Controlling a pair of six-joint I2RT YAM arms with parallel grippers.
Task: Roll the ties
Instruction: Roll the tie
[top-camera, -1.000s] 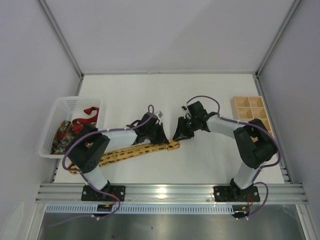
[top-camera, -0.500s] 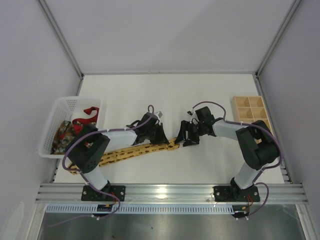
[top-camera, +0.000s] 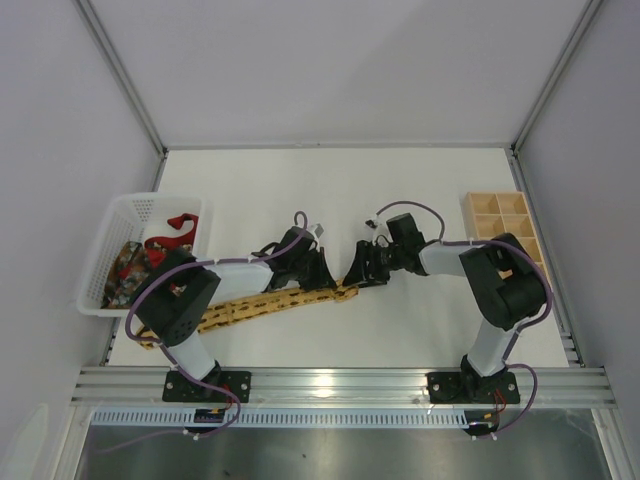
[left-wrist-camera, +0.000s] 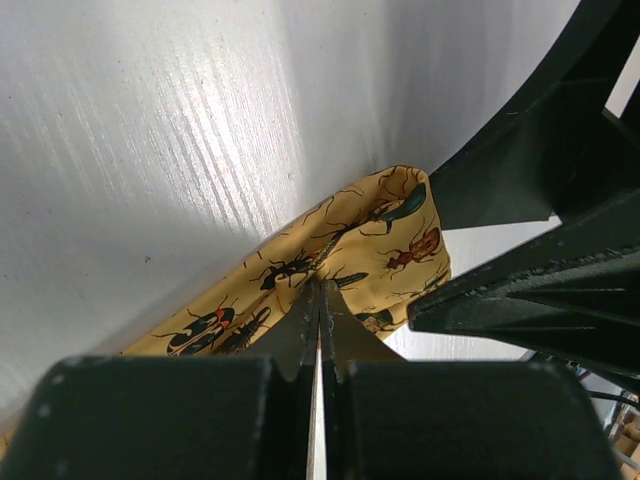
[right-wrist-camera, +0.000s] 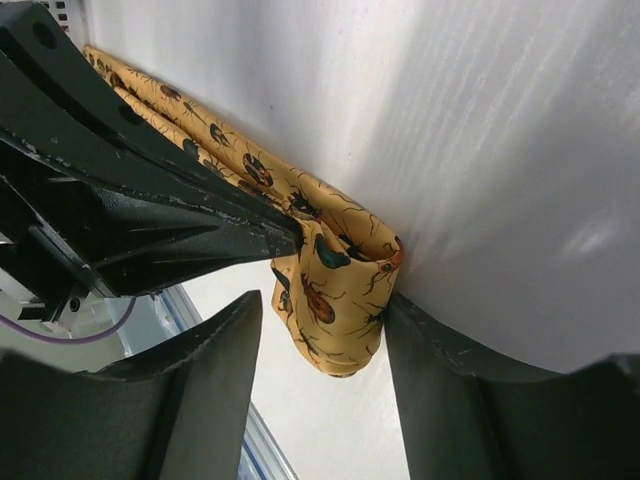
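The yellow-gold tie (top-camera: 250, 305) with a beetle print lies slantwise across the near table. Its right end is folded back on itself (right-wrist-camera: 335, 300). My left gripper (top-camera: 322, 278) is shut, and its tips (left-wrist-camera: 320, 290) press on the tie just behind the fold. My right gripper (top-camera: 358, 275) is open, and its jaws (right-wrist-camera: 322, 305) straddle the folded end, with one finger (right-wrist-camera: 440, 380) touching the fold. The red tie (top-camera: 172, 230) and the dark patterned tie (top-camera: 125, 268) lie in the white basket (top-camera: 120, 205) at the left.
A wooden box with compartments (top-camera: 500, 222) stands at the right edge of the table. The two grippers are almost touching at the middle. Metal rails run along the near edge.
My right gripper has moved down and left to the tie's right end and now straddles it. The left arm and the rest of the tie have not moved.
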